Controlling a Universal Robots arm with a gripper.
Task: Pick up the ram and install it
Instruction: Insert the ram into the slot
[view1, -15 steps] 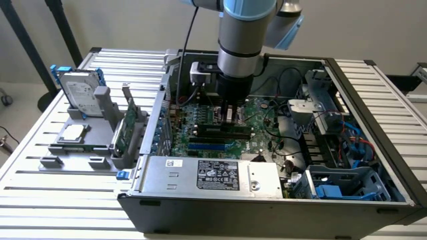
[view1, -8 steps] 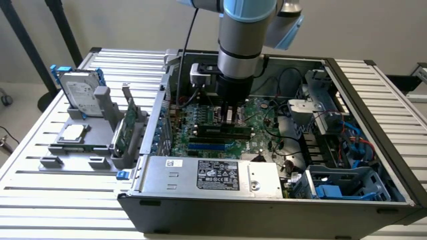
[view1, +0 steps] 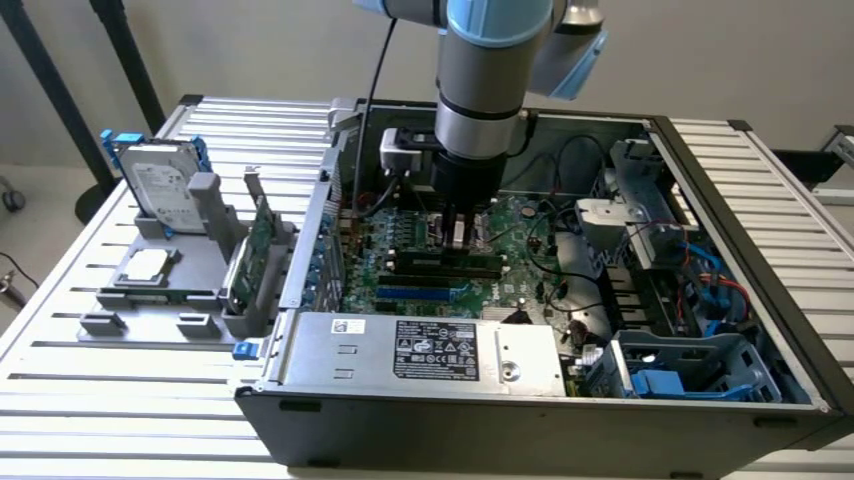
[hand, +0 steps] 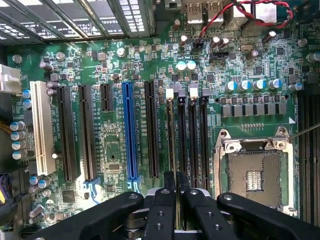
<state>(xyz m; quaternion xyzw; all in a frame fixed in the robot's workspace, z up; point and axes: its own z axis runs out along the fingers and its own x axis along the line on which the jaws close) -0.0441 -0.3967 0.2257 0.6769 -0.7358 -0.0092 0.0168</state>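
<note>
My gripper (view1: 461, 228) reaches down into the open computer case (view1: 747, 260), low over the motherboard (view1: 400, 225). In the wrist view its fingers (hand: 161, 210) are closed together on the ram (hand: 172, 135). The ram is seen edge-on as a thin strip running out from between the fingers. It lies along one of the black memory slots (hand: 192, 140), next to the white latches (hand: 169, 93). I cannot tell whether the stick is seated in the slot or just above it. The gripper is shut on the ram.
The CPU socket (hand: 255, 175) lies beside the memory slots, and a blue slot (hand: 130, 130) and black expansion slots lie on their other side. Cables and a drive cage (view1: 667, 250) crowd the exterior view's right. On the exterior view's left, a rack holds a green card (view1: 254, 250) and a hard drive (view1: 160, 185).
</note>
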